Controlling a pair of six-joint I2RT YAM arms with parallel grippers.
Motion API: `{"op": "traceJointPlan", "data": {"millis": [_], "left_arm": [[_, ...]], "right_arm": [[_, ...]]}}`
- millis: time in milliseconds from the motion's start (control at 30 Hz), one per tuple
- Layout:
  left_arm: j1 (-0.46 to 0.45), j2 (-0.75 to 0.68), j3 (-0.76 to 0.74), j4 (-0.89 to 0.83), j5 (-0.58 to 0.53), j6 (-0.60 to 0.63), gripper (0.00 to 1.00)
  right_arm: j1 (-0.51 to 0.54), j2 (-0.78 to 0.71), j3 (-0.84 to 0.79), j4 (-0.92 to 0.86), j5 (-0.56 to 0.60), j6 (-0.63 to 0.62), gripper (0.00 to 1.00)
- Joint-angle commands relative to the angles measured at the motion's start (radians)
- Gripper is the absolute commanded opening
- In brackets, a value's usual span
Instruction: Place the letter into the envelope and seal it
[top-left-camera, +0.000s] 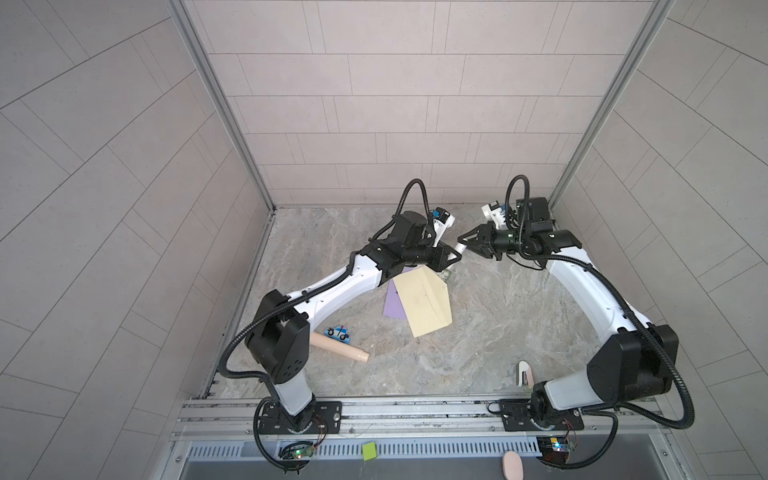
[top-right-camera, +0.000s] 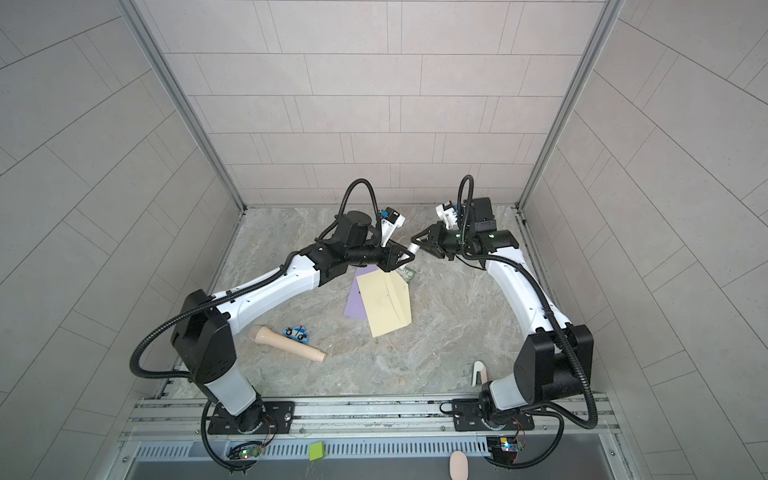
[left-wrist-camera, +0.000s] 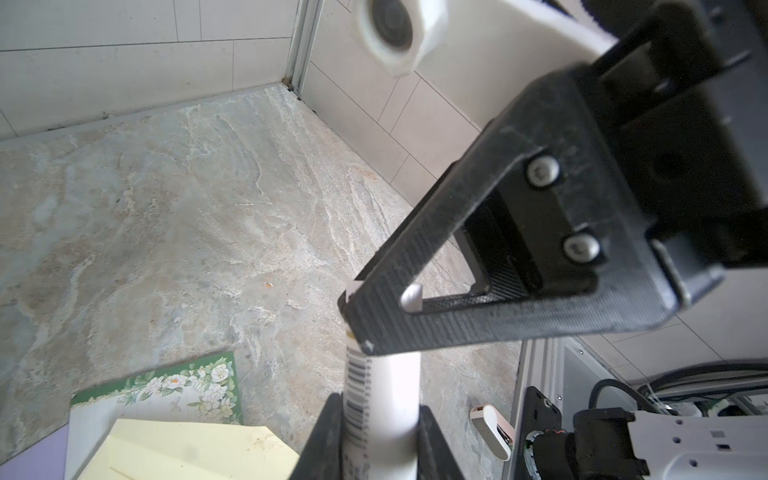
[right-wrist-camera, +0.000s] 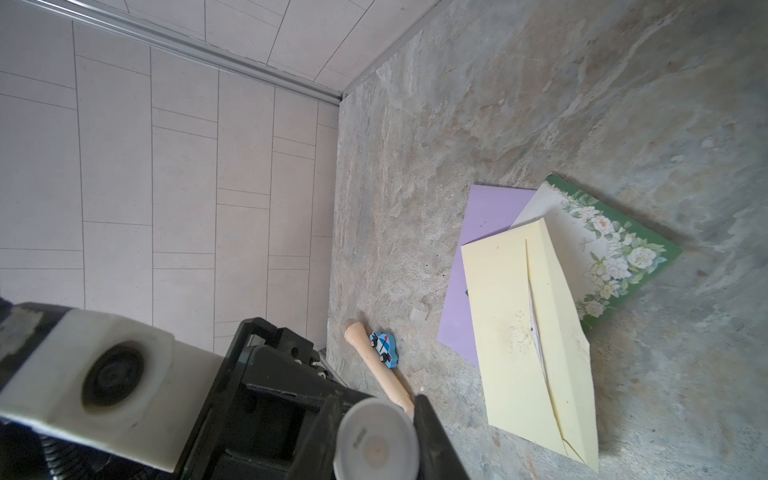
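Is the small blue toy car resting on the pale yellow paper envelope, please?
No, the toy car lies beside the pale wooden peg, apart from the envelope.

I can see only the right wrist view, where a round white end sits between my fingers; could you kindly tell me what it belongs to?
Observer: It is the end of a white tube with a barcode down its side, probably a glue stick.
Operator: Thank you; is anything holding its other end?
Observer: Yes, the left gripper is clamped round its body, so the tube bridges across to the right gripper, raised off the table.
Operator: Does anything lie near my arm's base?
Observer: A small white-and-pink object lies on the table there; I cannot tell what it is.
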Motion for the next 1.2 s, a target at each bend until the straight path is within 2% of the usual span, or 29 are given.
{"op": "traceJointPlan", "data": {"millis": [0, 33, 133, 233, 300, 533, 567, 633, 700, 967, 1067, 1167], "left_arm": [[-0.052, -0.039, 0.017, -0.039, -0.197, 0.110, 0.00], [-0.086, -0.037, 0.028, -0.054, -0.272, 0.163, 0.00], [-0.176, -0.027, 0.050, -0.071, -0.483, 0.306, 0.00], [-0.238, -0.021, 0.042, -0.036, -0.615, 0.435, 0.00], [-0.271, -0.022, 0.033, -0.017, -0.654, 0.507, 0.00], [-0.271, -0.040, 0.018, -0.013, -0.607, 0.498, 0.00], [-0.267, -0.042, 0.017, -0.017, -0.595, 0.484, 0.00], [-0.248, -0.050, 0.012, -0.025, -0.548, 0.452, 0.00], [-0.232, -0.058, 0.006, -0.028, -0.508, 0.419, 0.00], [-0.202, -0.081, -0.018, -0.032, -0.461, 0.389, 0.00], [-0.201, -0.079, -0.018, -0.049, -0.453, 0.389, 0.00], [-0.198, -0.076, -0.019, -0.060, -0.455, 0.387, 0.00]], "right_arm": [[0.014, -0.013, 0.016, -0.087, 0.155, -0.018, 0.05], [0.020, -0.012, 0.015, -0.111, 0.214, -0.006, 0.01], [0.027, 0.002, -0.015, -0.152, 0.331, 0.070, 0.00], [0.028, 0.009, -0.077, -0.119, 0.363, 0.160, 0.00], [0.029, 0.011, -0.117, -0.084, 0.355, 0.205, 0.00], [0.028, 0.015, -0.137, 0.023, 0.226, 0.224, 0.00], [0.028, 0.015, -0.134, 0.041, 0.200, 0.223, 0.02], [0.025, 0.018, -0.126, 0.088, 0.121, 0.223, 0.18], [0.022, 0.020, -0.111, 0.105, 0.071, 0.218, 0.27], [-0.008, 0.018, -0.069, 0.079, -0.012, 0.169, 0.42], [-0.012, 0.027, -0.058, 0.079, -0.034, 0.169, 0.43], [-0.012, 0.027, -0.045, 0.074, -0.054, 0.162, 0.39]]}}
